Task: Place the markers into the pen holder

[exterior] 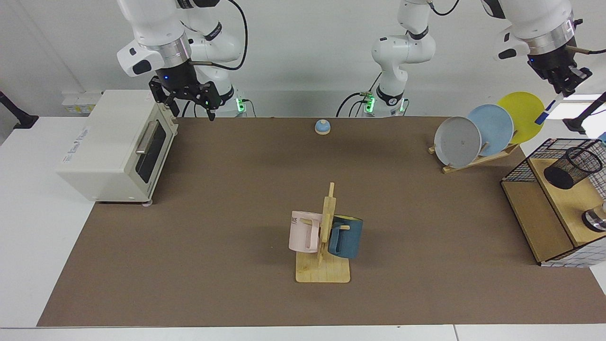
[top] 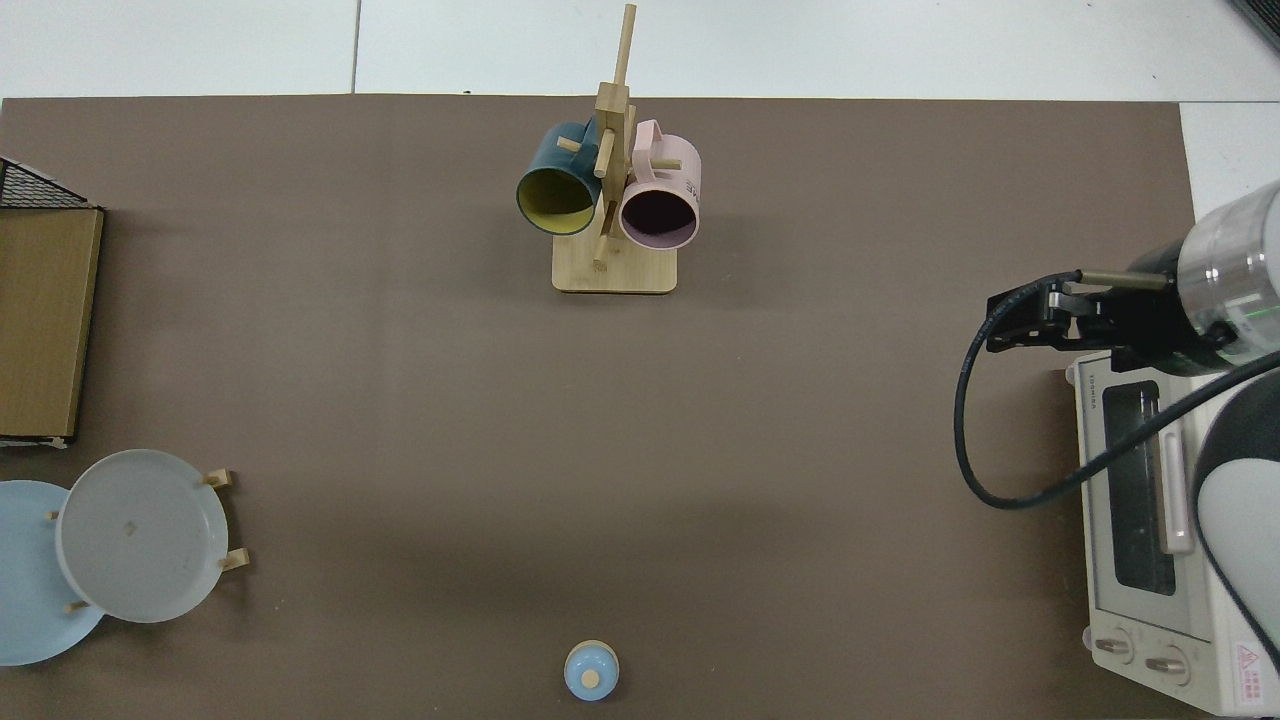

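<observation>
Facing view first: the left pincer [exterior: 562, 90] is high over the worktop's [exterior: 236, 199] far corner, beyond the plate rack [exterior: 473, 158], clamped on the marker [exterior: 548, 110], which hangs slanted below it, blue cap lowest. The pen holder [exterior: 574, 166] stands upright on the wooden shelf [exterior: 563, 199] inside the wire basket [exterior: 544, 151], off the worktop's side edge, and the marker is well apart from it and above it. To do this well, I'd say: carry the marker across until the cap is over the holder's mouth, bring the marker upright, lower the tip in, then let go. The right pincer [exterior: 189, 97] waits by the toaster oven [exterior: 113, 147] at the opposite far corner, fingers apart, empty.

Top view now: one arm's pincer [top: 1040, 318] shows beside the toaster oven, so that's the right one. The left pincer, marker and pen holder are all out of frame here; only the basket's corner [top: 30, 185] peeks in at the edge.
</observation>
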{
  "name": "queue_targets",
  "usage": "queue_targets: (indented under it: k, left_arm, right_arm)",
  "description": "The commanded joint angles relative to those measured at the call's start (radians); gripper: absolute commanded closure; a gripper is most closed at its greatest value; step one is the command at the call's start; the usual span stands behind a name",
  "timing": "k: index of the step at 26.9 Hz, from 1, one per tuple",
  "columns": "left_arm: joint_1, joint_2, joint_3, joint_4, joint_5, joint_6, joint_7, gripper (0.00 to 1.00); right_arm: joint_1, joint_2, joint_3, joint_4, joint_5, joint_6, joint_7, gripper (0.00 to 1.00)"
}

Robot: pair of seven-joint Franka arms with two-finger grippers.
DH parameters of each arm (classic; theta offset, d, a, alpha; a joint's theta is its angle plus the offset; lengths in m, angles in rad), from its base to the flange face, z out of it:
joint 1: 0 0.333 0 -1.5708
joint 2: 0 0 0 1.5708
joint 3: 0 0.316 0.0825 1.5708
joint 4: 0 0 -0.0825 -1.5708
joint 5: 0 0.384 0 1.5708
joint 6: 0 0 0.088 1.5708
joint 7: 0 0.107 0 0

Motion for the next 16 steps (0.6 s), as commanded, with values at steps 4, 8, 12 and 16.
queue_targets:
  k: [4, 8, 12, 16]
  left_arm:
    - [0.077, 0.123, 0.003, 0.117, 0.077, 0.085, 0.167, 1.00]
    - [0.103, 0.151, -0.001, 0.143, 0.105, 0.109, 0.215, 1.00]
    - [0.127, 0.158, -0.001, 0.137, 0.117, 0.128, 0.232, 1.00]
    - [0.134, 0.192, 0.004, 0.137, 0.140, 0.145, 0.247, 1.00]
  right_arm:
    - [-0.001, -0.041, 0.003, -0.049, -0.018, -0.013, -0.030, 0.00]
    - [-0.001, -0.048, 0.003, -0.062, -0.018, -0.016, -0.032, 0.00]
    - [-0.012, -0.048, 0.003, -0.062, -0.015, -0.017, -0.030, 0.00]
    - [-0.016, -0.053, 0.000, -0.068, -0.015, -0.030, -0.030, 0.00]
